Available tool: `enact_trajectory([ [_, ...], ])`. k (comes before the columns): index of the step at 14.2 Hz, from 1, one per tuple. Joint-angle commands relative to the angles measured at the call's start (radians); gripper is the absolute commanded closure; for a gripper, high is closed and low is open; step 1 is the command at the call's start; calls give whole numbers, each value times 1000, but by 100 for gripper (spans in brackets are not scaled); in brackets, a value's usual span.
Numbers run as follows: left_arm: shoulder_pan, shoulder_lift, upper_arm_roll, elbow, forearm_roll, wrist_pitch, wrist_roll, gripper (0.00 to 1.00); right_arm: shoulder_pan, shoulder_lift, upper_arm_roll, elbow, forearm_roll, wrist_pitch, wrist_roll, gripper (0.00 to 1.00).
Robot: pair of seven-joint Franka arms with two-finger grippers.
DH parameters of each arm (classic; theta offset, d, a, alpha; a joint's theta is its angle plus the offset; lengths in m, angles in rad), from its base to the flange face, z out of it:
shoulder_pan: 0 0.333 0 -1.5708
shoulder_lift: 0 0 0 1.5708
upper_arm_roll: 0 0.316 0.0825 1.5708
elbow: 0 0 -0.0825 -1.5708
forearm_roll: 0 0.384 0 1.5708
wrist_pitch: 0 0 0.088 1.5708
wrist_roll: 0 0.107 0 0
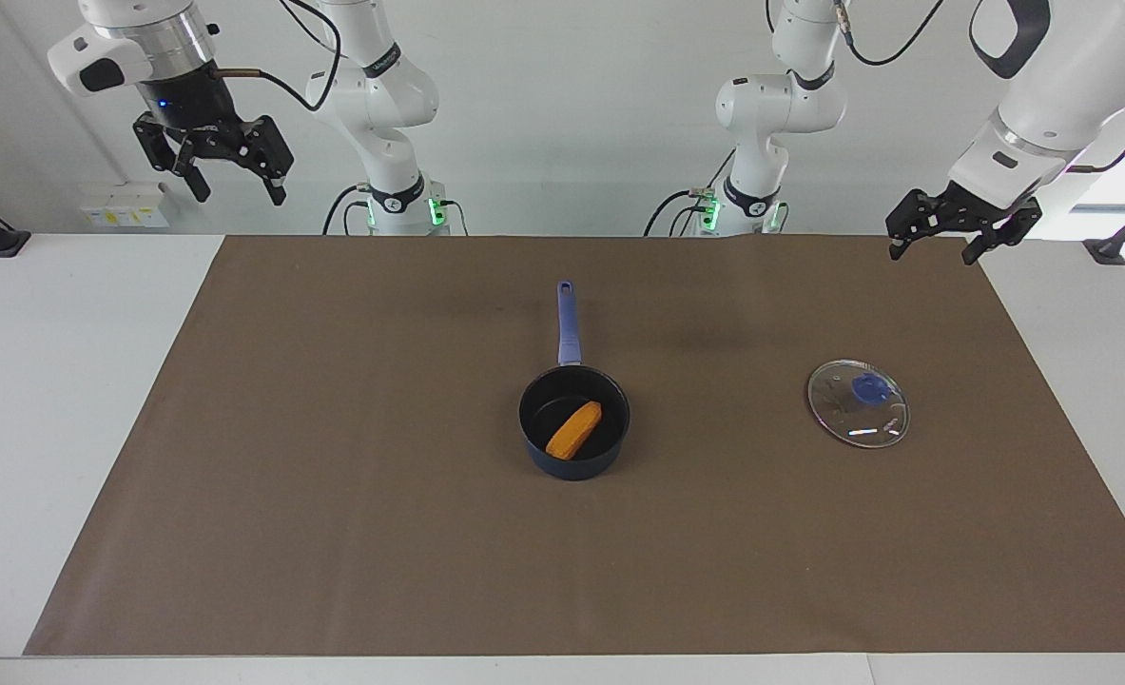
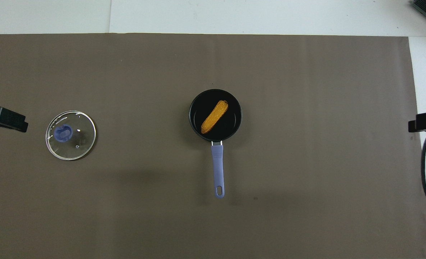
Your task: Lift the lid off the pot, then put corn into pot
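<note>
We find the corn (image 1: 573, 429) lying slantwise on the black floor of the pot (image 1: 619, 440), one end toward the pot's handle side and the other toward the rim farther from the robots. From overhead the cob (image 2: 214, 117) spans most of the pot's inside without crossing the rim. The saucepan (image 2: 234, 126) sits near the middle of the brown mat (image 1: 334, 476), its long blue-purple handle (image 1: 568, 323) pointing straight toward the robots.

We note the lid (image 1: 858, 402) off the pot, flat on the mat, well apart from the pot toward the left arm's end of the table. Its blue knob (image 1: 868, 387) faces up; the glass shows a few bright glints. In the overhead view the lid (image 2: 79, 144) lies about level with the pot.

The left gripper (image 1: 936, 247) hangs over the mat's short edge at the left arm's end, raised, fingers spread apart and holding nothing. Only its tip (image 2: 5, 119) shows at the overhead view's edge, beside the lid but not over it.

The right gripper (image 1: 236, 187) is high over the white table (image 1: 67, 381) at the right arm's end, fingers likewise released and empty. A black cable (image 2: 423, 169) loops at the overhead view's edge there.
</note>
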Motion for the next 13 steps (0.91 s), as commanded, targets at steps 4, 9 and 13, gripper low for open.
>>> enact_trajectory([
  [4,2,4,1,15,7,-7,8,0,-10,-25,6,-29,2,-9,-28,0],
  [9,2,4,1,15,5,-7,8,0,-10,-25,6,-27,3,-22,-28,0],
  [13,2,4,1,15,5,-7,8,0,-10,-27,6,-29,3,-25,-27,0],
])
